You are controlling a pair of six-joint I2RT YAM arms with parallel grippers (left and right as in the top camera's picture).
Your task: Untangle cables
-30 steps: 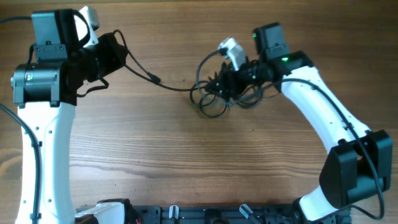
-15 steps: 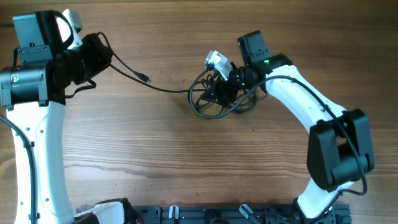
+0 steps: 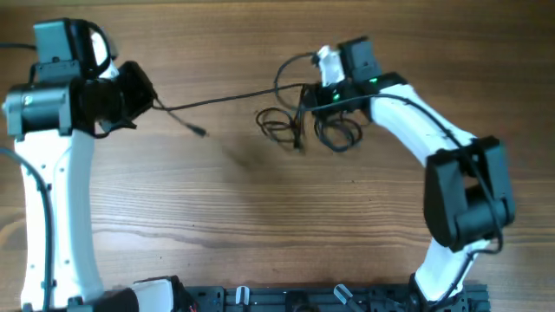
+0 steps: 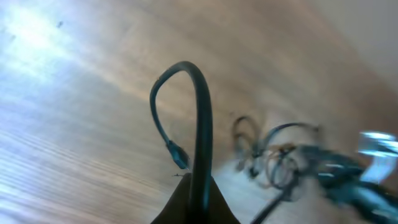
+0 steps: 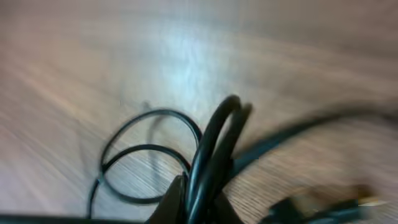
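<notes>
The cables [image 3: 282,126] are thin black cords hanging as loose loops above the wooden table, with more loops [image 3: 338,134] under the right arm. One cable [image 3: 225,98] stretches taut from the loops to my left gripper [image 3: 146,97], which is shut on it; its plug end [image 3: 199,132] hangs free. In the left wrist view the held cable [image 4: 200,118] arcs up from the left gripper [image 4: 199,202]. My right gripper [image 3: 314,94] is shut on doubled strands of cable [image 5: 214,146] that rise between the right gripper [image 5: 198,200] jaws, beside hanging loops.
The wooden table [image 3: 260,225] stretches towards the front. A black rack [image 3: 295,299] runs along the front edge between the arm bases. The white right arm [image 3: 416,121] curves over the right side, and the white left arm [image 3: 52,199] stands along the left edge.
The right gripper has shut on cable strands and shifted towards the back. The bundle has spread into separate loops. The left gripper's cable is now pulled straight and taut.
</notes>
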